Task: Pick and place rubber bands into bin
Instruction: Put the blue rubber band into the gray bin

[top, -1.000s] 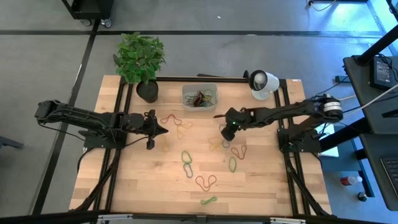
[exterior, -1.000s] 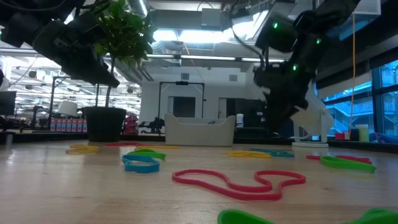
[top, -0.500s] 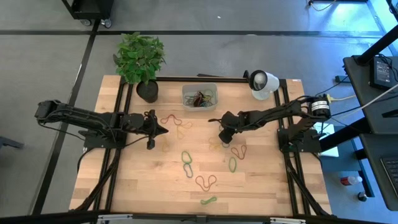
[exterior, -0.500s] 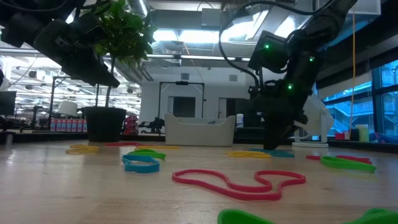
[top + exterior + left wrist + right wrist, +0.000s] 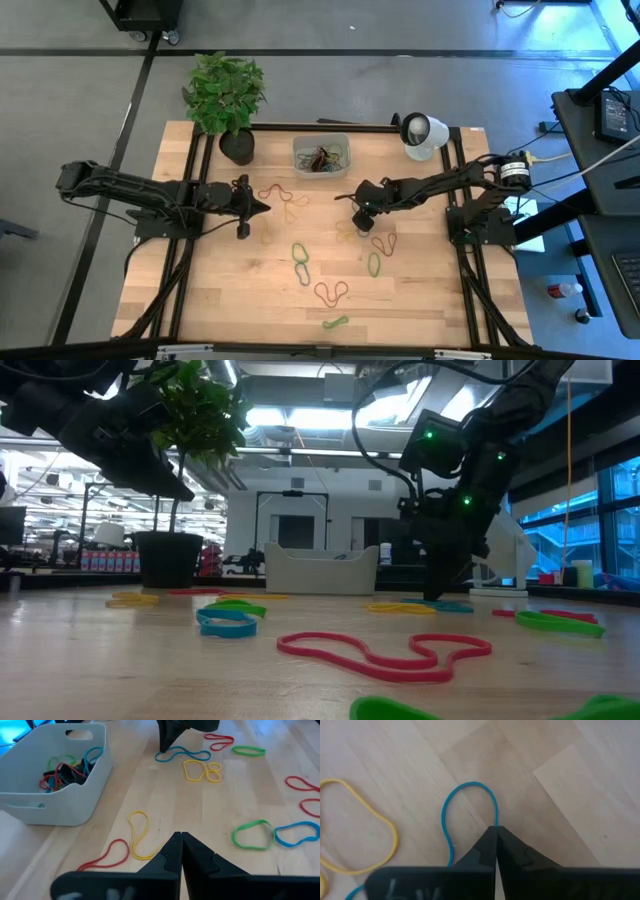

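Note:
My right gripper stands tip-down on the table right of centre, shut on a blue rubber band; the left wrist view shows the same blue band beside yellow bands. My left gripper hovers left of centre, shut and empty, its fingers above a yellow band. The grey bin sits at the far edge with several bands inside. Loose bands lie flat on the wood: red, green, green-and-blue. My right gripper pinches one strand of the blue band between its two fingertips. It comes from above, pointing down at the table. The band's loop lies flat and slack on the wood in front of the fingers.
A black plant pot with a leafy plant stands at the far left corner, and a white round camera at the far right. Black rails run along both table sides. Bare wood lies toward the near edge around a green band.
My right gripper has come down from above the table until its tips stand on the wood at the blue band.

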You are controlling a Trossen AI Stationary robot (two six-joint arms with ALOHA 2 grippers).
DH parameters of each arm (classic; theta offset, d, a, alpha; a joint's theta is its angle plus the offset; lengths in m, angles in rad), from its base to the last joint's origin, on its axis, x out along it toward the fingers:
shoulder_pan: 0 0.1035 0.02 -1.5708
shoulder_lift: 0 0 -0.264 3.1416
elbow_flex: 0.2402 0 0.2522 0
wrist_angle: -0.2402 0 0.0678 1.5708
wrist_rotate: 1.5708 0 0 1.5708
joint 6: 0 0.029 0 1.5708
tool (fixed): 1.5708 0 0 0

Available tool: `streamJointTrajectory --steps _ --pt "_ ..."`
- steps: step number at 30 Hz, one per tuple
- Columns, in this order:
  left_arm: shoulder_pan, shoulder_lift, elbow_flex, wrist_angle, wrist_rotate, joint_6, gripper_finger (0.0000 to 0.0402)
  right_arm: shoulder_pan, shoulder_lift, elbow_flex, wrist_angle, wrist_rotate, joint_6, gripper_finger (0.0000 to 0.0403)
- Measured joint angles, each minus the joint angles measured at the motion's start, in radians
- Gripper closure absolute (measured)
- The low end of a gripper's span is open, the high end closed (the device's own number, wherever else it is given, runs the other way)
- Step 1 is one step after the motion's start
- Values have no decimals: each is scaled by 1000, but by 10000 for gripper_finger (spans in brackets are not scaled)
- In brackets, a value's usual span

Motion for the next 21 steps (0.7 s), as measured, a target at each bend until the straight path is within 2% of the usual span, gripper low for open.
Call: streamJointTrajectory --steps 5,12,16,21 --pt "0 0 0 0 -2 41 400 -1 -56 -5 -12 -12 -1 399" --pt "0 0 0 1 -31 53 398 -1 -220 17 -14 5 -55 401" --pt "0 0 0 12 -73 53 400 -1 -258 119 -40 45 -155 401" --pt "0 0 0 12 -85 53 397 -12 -245 301 -60 117 -338 402"
